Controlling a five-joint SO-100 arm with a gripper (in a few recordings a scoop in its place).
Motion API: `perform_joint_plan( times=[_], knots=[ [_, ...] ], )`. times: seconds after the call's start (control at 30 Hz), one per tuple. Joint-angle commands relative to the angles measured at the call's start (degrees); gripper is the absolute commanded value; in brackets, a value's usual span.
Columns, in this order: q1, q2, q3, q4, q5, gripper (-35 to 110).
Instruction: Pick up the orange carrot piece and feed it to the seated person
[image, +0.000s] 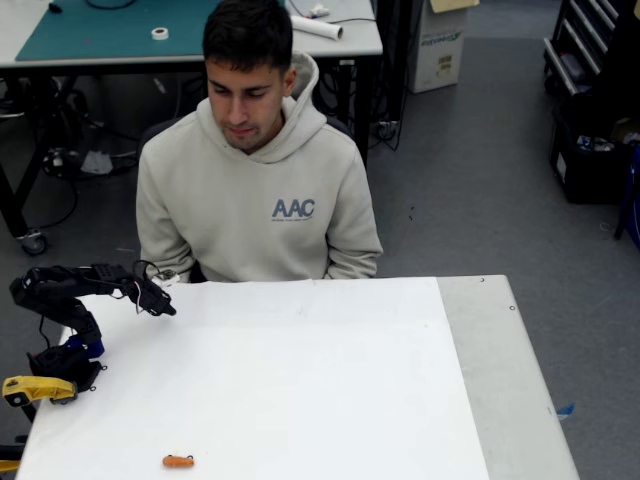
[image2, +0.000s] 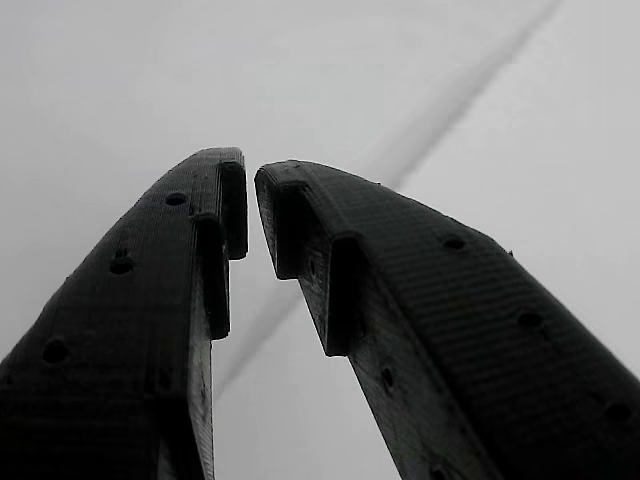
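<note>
The orange carrot piece (image: 178, 461) lies on the white table (image: 330, 390) near its front left edge. The fingers (image2: 205, 260) are nearly together, holding nothing, at the far left, well apart from it. The seated person (image: 258, 190) sits behind the table.

Lab or workshop: workbench (image: 190, 55) with tape roll (image: 159, 33), floor cables (image: 60, 160).

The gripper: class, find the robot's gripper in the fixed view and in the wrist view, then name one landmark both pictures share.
Fixed view: the gripper is at the left, over the far left corner of the white table, in front of the seated person.
Wrist view: the gripper rises from the bottom edge to the middle, jaws nearly closed with nothing between them.
Shared landmark: the white table top, the pale background behind the jaws.
</note>
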Motion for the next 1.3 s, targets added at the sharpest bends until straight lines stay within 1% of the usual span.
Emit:
perform_joint_plan(
  times=[0.0,0.5,0.57,0.73,0.83,0.97,1.27],
  knots=[
    [3.25,-2.81,-4.92,-2.2,-0.44,-3],
    [13.89,-11.25,-16.08,-2.37,-0.7,-3],
    [14.77,-11.16,-17.23,-2.29,-2.55,-3],
    [16.7,-11.16,-18.63,-2.2,-11.25,-3],
    [18.98,-10.9,-18.46,-1.93,-14.33,-3],
    [21.53,-7.12,-18.72,1.93,-14.06,-3],
    [22.41,-4.22,-20.39,13.8,-14.06,-3]
  ],
)
